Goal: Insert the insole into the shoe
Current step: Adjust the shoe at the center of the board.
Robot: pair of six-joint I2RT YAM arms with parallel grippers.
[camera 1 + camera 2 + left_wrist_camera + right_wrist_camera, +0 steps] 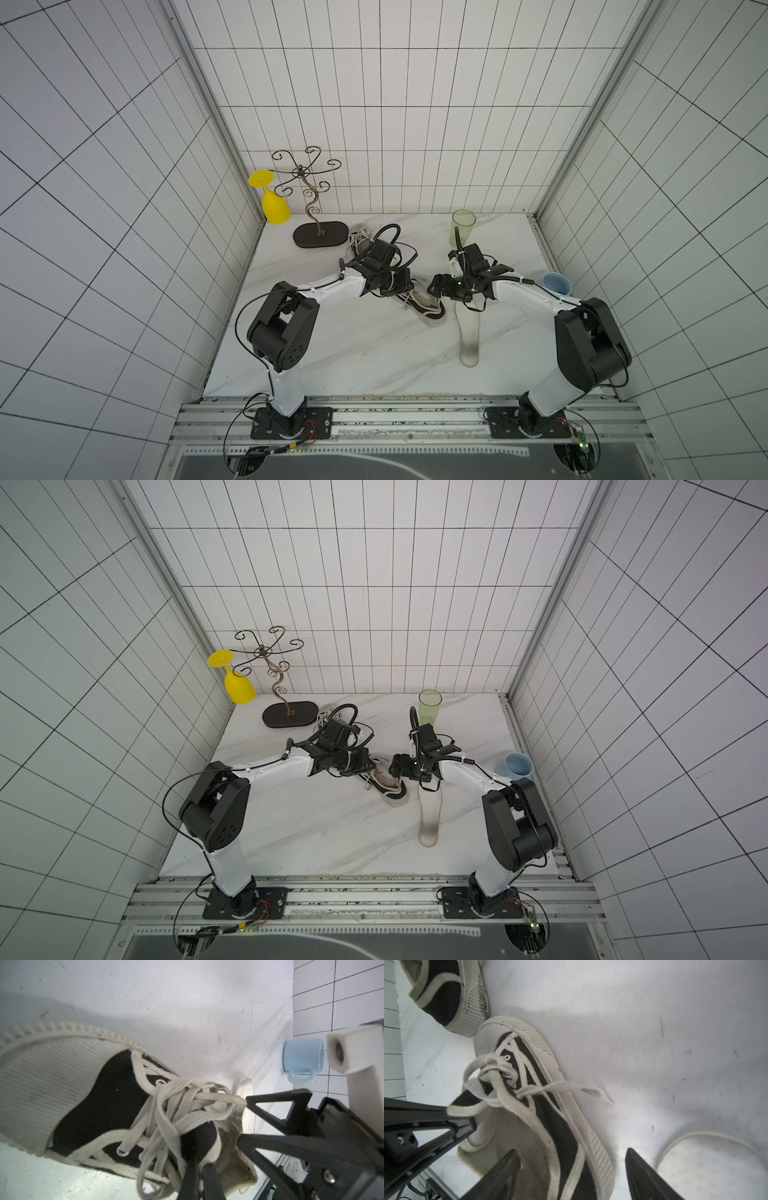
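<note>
A black canvas shoe (430, 311) with a white sole and loose laces lies mid-table in both top views, toe toward the back left. My left gripper (199, 1169) is shut on the fabric edge of the shoe's opening, by the tongue. My right gripper (572, 1153) is open and straddles the shoe's (546, 1105) near side wall, one finger over the opening and one outside the sole. The white insole (469, 332) lies flat on the table right of the shoe, its upper end hidden under the right arm; its end (708, 1167) shows beside my right gripper.
A second shoe (360, 241) lies behind the left arm. A green cup (462, 228) stands at the back, a blue mug (557, 283) by the right wall. A wire stand (320, 235) with a yellow glass (272, 203) occupies the back left corner.
</note>
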